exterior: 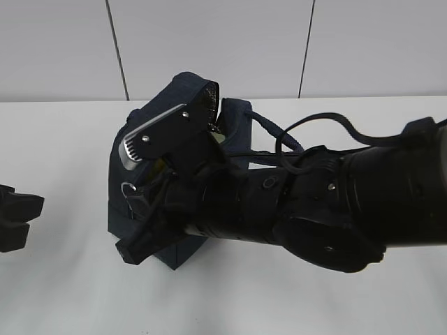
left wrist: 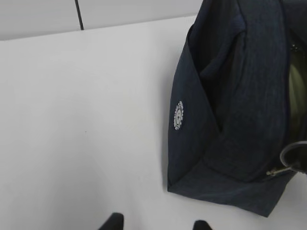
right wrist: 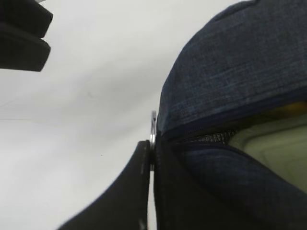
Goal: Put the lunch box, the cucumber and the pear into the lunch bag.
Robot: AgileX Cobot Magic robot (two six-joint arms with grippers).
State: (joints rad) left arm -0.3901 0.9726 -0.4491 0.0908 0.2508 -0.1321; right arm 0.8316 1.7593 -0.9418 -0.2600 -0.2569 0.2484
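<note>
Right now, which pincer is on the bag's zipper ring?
The right pincer: shut on the silver zipper ring at the lunch bag opening. The left pincer sits apart above the table, touching nothing.

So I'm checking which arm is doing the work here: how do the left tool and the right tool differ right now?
The left tool sits off to the side over bare table, clear of the lunch bag; the right tool is at the bag's zipper opening. The left tool's jaws stand apart with nothing between them; the right tool's are pinched shut on the silver ring zipper pull. Both are black.
</note>
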